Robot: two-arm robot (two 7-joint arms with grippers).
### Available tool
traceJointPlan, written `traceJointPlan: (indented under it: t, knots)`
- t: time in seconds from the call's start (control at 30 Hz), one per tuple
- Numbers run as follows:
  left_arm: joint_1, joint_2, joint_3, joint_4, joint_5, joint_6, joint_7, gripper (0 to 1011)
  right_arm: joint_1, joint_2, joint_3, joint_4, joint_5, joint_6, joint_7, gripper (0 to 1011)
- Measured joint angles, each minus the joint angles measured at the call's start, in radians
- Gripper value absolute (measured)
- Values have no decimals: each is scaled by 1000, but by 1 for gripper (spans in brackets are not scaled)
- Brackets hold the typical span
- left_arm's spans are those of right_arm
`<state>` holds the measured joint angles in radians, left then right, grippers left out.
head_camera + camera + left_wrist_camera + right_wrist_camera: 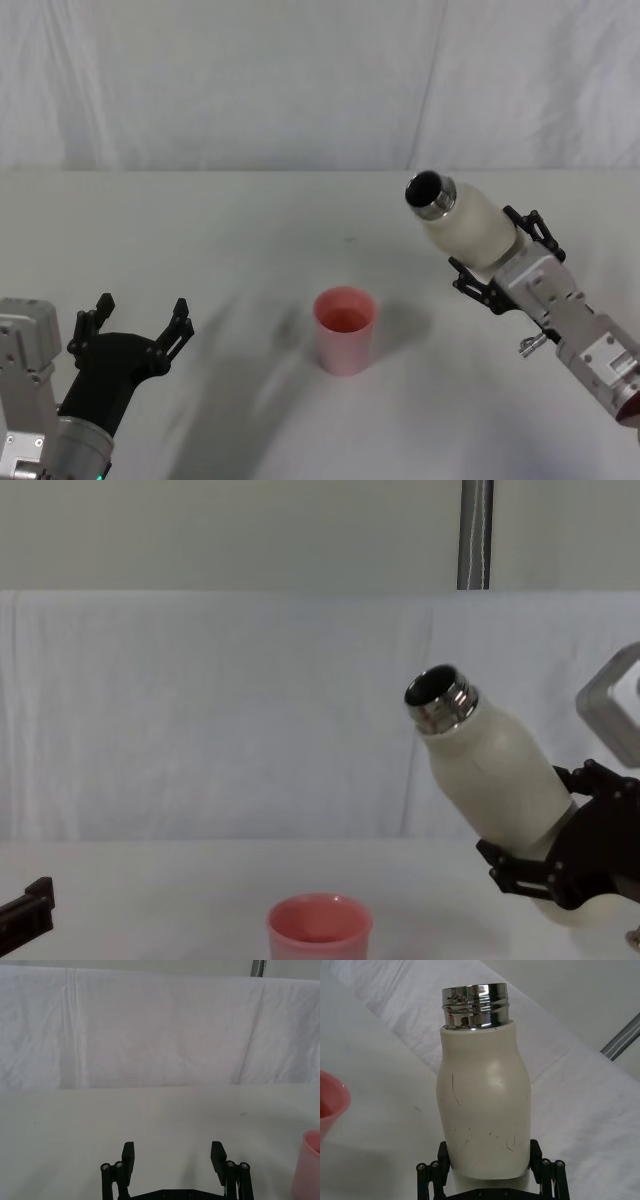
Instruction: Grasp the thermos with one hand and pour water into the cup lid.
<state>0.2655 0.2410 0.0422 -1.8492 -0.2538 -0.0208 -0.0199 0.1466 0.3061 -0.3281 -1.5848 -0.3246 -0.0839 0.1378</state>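
My right gripper (497, 262) is shut on the cream-white thermos (465, 221), holding it in the air to the right of the cup lid. The thermos (492, 770) leans left, its open steel neck (438, 698) pointing up and toward the cup side. From the right wrist, the thermos body (482, 1105) sits between the fingers (432, 1175). The pink cup lid (344, 329) stands upright on the table's middle, also seen as the cup lid (319, 928) low in the chest view. My left gripper (138, 323) rests open at the near left, nothing between its fingers (128, 1156).
A white cloth hangs as a backdrop (200, 710) behind the table. A metal pole (475, 535) stands behind the backdrop. The pink cup's edge (309, 1165) shows in the left wrist view.
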Motion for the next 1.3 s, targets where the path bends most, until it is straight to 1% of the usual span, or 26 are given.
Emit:
traceJointPlan:
  t: [0.03,0.1,0.43,0.67,0.8,0.93,1.03,1.07,1.3]
  knots:
    - [0,0,0,0,0,0,0,1001,0,0,-3,5,-17,-5,-6,964]
    - [0,0,0,0,0,0,0,1001,0,0,-5,8,-26,-7,-9,964]
    - [0,0,0,0,0,0,0,1001,13,-2,-23,62,-151,-38,-76,964]
    - [0,0,0,0,0,0,0,1001,24,-2,-36,90,-212,-65,-109,964]
    - [0,0,0,0,0,0,0,1001,35,7,-51,105,-250,-84,-121,964]
    - [0,0,0,0,0,0,0,1001,42,15,-60,112,-271,-97,-129,964]
    - [0,0,0,0,0,0,0,1001,51,25,-72,126,-300,-112,-142,964]
    - [0,0,0,0,0,0,0,1001,51,25,-72,126,-300,-112,-142,964]
    - [0,0,0,0,0,0,0,1001,76,42,-92,162,-359,-133,-180,964]
